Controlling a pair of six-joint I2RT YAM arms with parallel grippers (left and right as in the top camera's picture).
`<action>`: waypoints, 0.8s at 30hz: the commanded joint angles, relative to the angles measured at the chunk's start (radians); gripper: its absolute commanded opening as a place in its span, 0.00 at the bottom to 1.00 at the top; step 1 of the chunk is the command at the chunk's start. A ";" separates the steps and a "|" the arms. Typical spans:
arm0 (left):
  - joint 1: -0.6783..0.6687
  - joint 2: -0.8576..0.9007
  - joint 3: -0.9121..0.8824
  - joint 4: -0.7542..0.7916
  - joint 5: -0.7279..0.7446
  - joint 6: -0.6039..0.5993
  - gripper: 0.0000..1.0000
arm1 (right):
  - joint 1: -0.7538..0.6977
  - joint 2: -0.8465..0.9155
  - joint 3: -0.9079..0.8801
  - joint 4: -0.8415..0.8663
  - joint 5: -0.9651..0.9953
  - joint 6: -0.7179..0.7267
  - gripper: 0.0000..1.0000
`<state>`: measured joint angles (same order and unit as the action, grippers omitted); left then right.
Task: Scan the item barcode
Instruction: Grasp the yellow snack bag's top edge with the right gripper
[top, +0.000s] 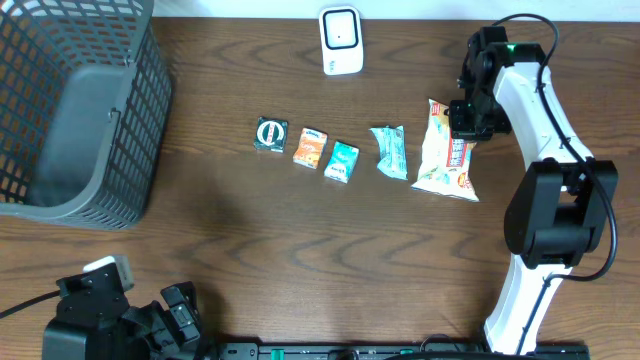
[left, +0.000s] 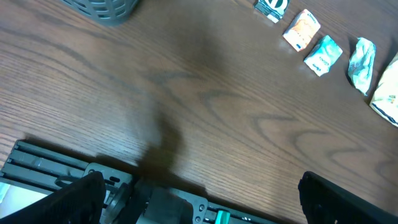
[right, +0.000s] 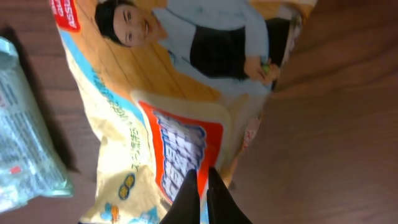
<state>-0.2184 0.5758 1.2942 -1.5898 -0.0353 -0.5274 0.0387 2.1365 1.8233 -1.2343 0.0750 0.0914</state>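
From overhead, locate the snack bag (top: 447, 150) flat on the table (top: 250, 230) at the right end of the item row, just right of the pale green wrapper (top: 390, 152). Note the right gripper (top: 468, 120) at its far right edge and the scanner (top: 340, 41) well apart, farther back and to the left. Expect a long carry to the scanner; guard against brushing the wrapper on the way. From the left wrist, note the left gripper (left: 200, 183) spread fully wide and grasping nothing, at the near side of the table, well apart from every item; count on no support from that side after a drop. From the right wrist, note clenched fingers (right: 185, 202) over the bag's red panel near its edge; cannot tell whether pinching film or merely resting on it. Treat any thin-film pinch as weak: risk of slipping out on lifting, of sagging and folding over the barcode, or of dragging instead of rising. Cannot see the barcode; allow for presenting the wrong face.
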 joint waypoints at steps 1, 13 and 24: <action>0.004 0.002 0.000 0.001 -0.006 -0.009 0.98 | 0.002 0.004 -0.082 0.050 -0.006 0.008 0.01; 0.004 0.002 0.000 0.001 -0.006 -0.009 0.98 | 0.002 -0.003 -0.198 0.064 -0.007 0.021 0.01; 0.004 0.002 0.000 0.001 -0.006 -0.009 0.98 | 0.011 -0.003 0.116 -0.414 -0.135 0.042 0.01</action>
<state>-0.2184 0.5758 1.2942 -1.5898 -0.0353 -0.5274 0.0387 2.1326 1.9369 -1.6081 -0.0101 0.1215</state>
